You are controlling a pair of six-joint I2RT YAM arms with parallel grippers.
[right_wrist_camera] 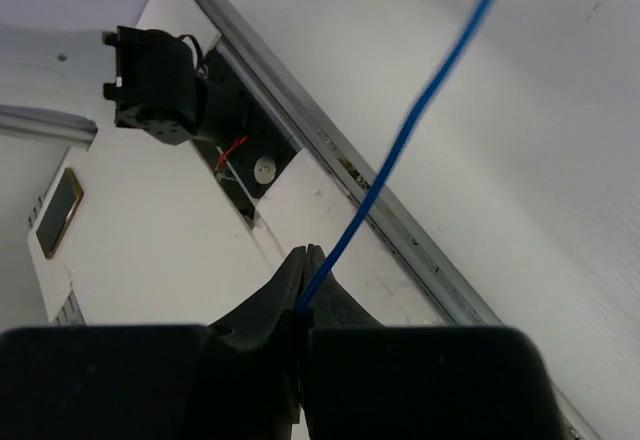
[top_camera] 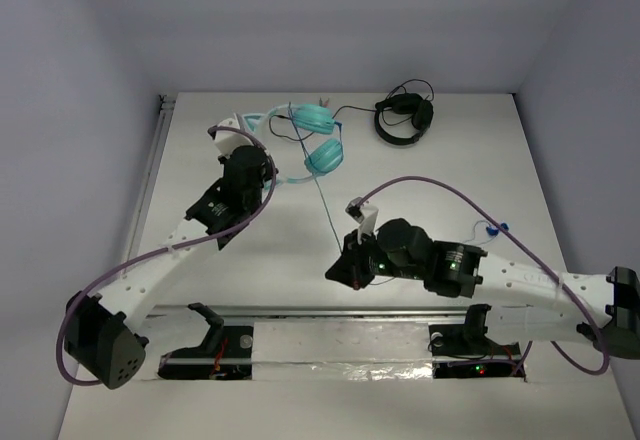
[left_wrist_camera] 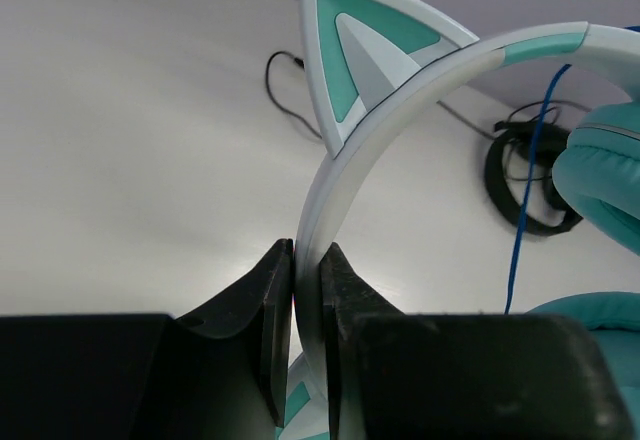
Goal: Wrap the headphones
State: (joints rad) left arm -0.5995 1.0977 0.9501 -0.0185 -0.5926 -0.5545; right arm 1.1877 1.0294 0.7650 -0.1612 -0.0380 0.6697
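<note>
**Current state.** The teal headphones (top_camera: pixel 315 138) are held up over the far part of the bench (top_camera: pixel 450 200), left of centre. The black headphones (top_camera: pixel 403 120) lie just to their right, and the two are not touching.

The left hand (left_wrist_camera: pixel 306 272) is closed on the pale headband (left_wrist_camera: pixel 400 95), with one finger on each face of the band, a little below the cat-ear point (left_wrist_camera: pixel 360 50).

The right hand (right_wrist_camera: pixel 305 282) is closed to a narrow pinch on the thin blue cable (right_wrist_camera: pixel 400 150). In the top view this hand (top_camera: pixel 340 268) sits mid-bench, well apart from the ear cups (top_camera: pixel 325 157). The cable (top_camera: pixel 325 200) runs to it from the cups in a nearly straight line.

**Step in hand.** The headphones appear to be anchored and the cable drawn out to its length. The cable already passes over the headband and the cups, so wrapping is judged to have begun.

**Next move.**
1. Carry the pinched cable with the right hand back toward the headphones.
2. Lay it around the headband or between the cups in a further loop, under light tension.
3. Hold the headband firm with the left hand so the set does not drag or rotate.

**Caution.** The cable is thin and may slip from the pinch. Excess pull may shift the headphones toward the black pair's cord.
</note>
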